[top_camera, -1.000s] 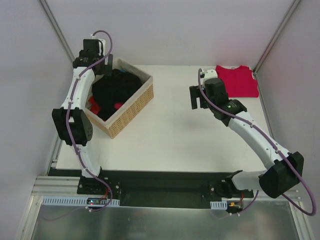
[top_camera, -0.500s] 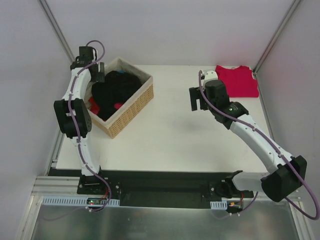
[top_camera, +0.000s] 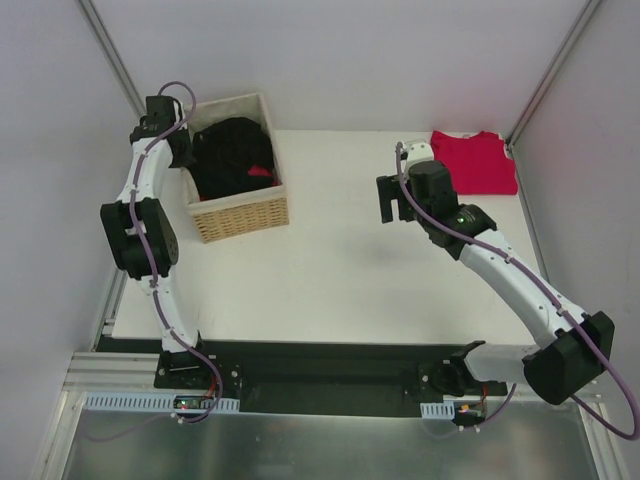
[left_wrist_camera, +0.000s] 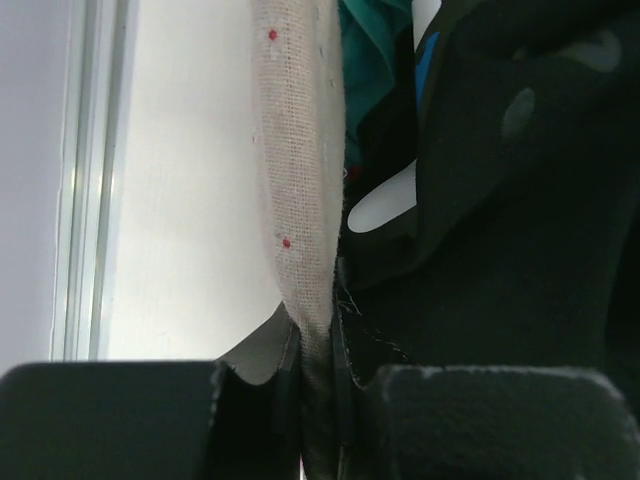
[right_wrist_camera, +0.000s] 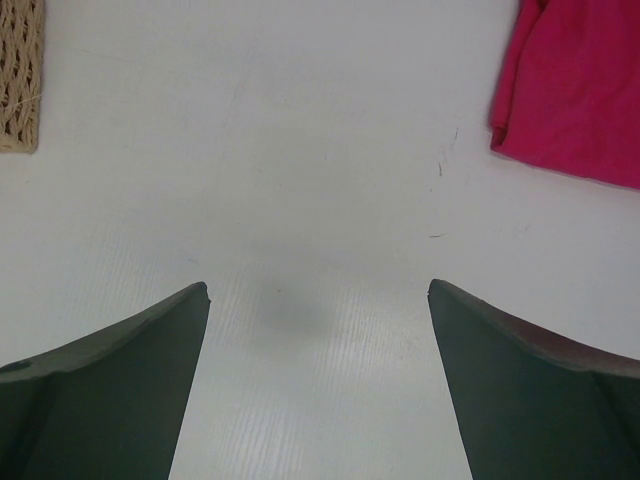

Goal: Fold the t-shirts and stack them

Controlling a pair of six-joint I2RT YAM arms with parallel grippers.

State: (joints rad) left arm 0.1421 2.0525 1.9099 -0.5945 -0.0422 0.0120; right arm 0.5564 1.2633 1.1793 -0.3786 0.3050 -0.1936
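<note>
A black t-shirt (top_camera: 232,155) lies heaped in the woven tan basket (top_camera: 238,208) at the back left, with a bit of red cloth (top_camera: 262,172) showing beside it. My left gripper (top_camera: 185,150) is shut on the basket's left wall. In the left wrist view the jaws pinch the pale speckled liner (left_wrist_camera: 300,200) at my left gripper (left_wrist_camera: 318,370), with black cloth (left_wrist_camera: 520,250) just inside. A folded crimson t-shirt (top_camera: 474,160) lies flat at the back right. My right gripper (top_camera: 392,200) hovers open over bare table, left of that shirt (right_wrist_camera: 575,90).
Teal cloth (left_wrist_camera: 372,50) shows deeper in the basket. The basket's corner (right_wrist_camera: 20,75) is at the far left of the right wrist view. The table's left edge and a metal rail (left_wrist_camera: 95,170) run close beside the basket. White walls enclose the back and sides.
My left gripper closed on the basket's wall, and the basket swung round and slid toward the back left corner. The right arm stayed still.
</note>
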